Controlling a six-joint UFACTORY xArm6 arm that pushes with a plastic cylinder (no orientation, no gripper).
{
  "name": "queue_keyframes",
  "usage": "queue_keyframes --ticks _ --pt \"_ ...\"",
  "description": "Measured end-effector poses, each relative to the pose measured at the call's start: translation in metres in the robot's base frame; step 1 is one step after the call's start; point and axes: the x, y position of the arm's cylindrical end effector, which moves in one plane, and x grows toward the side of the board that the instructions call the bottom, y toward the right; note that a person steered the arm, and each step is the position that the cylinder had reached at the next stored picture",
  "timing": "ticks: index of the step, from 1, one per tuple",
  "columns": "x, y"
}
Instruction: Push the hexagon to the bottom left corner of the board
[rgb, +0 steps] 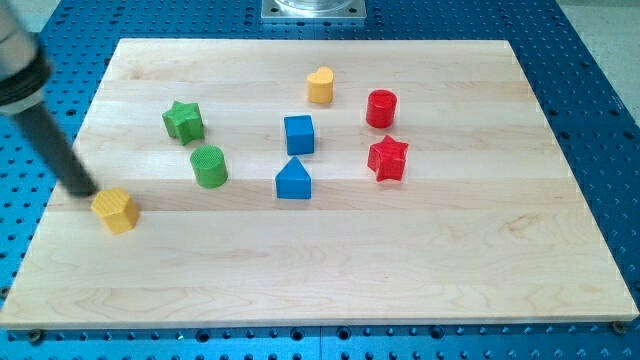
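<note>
Eight small blocks on a pale wooden board (420, 270), light grain running left to right, smooth finish, set on a blue perforated metal table (600, 70) with a grey metal mount plate (313, 9) at the view's top edge. Dark straight rod (45, 125) coming in from the view's upper left, matte, slanting down to my tip (88, 193); no jaws or hand on this rig, just the bare rod end, holding nothing. Tip right at the upper-left side of the yellow hexagon (116, 210), touching or just short of it, can't tell which. Yellow hexagon near the board's left edge, about mid-height, well apart from the rest, not in the bottom left corner. Then by apparent size: red star (388, 158) at the view's right of the cluster, green star (183, 120) at its left, green cylinder (209, 166) just below the green star, blue cube (299, 134) in the centre, blue triangle (293, 179) just below the cube, red cylinder (381, 108) above the red star, yellow heart-shaped block (320, 85) nearest the view's top. All solid-coloured, matte, flat-topped.
</note>
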Motion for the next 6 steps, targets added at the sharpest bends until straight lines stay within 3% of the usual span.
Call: queue_keyframes --ticks 1,3,4,5,6 --pt "0.004 0.050" --pt "0.081 0.033" --pt "0.062 0.058" --pt "0.000 0.089" --pt "-0.006 0.080"
